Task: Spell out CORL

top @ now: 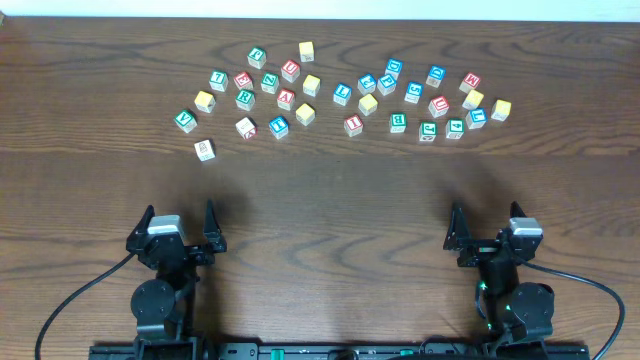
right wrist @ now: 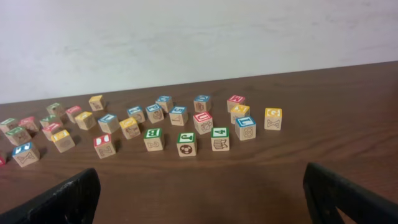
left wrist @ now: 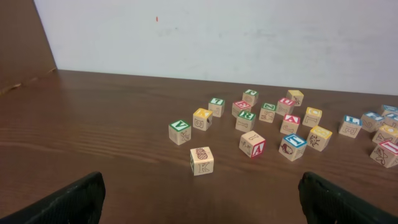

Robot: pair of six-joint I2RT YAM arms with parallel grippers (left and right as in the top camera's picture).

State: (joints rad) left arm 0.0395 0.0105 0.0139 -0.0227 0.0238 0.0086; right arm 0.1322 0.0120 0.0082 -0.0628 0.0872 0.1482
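Several wooden letter cubes lie scattered in a band across the far half of the table. Among them, a cube with a green letter that looks like R (top: pixel 245 98) (left wrist: pixel 246 119) sits at the left. A blue L cube (top: pixel 342 93) (left wrist: pixel 350 125) sits near the middle. Yellow-faced cubes (top: pixel 312 84) (top: pixel 368 104) are mixed in; I cannot read their letters. My left gripper (top: pixel 180 216) (left wrist: pixel 199 198) and right gripper (top: pixel 485 216) (right wrist: pixel 202 196) hang near the front edge. Both are open and empty, well short of the cubes.
A lone pale cube showing K (top: pixel 204 150) (left wrist: pixel 201 160) lies nearest the left gripper. Red-lettered cubes (top: pixel 290 70) (top: pixel 470 82) sit among the others. A white wall (left wrist: pixel 249 31) rises behind the table's far edge. Bare wood (top: pixel 330 200) lies between grippers and cubes.
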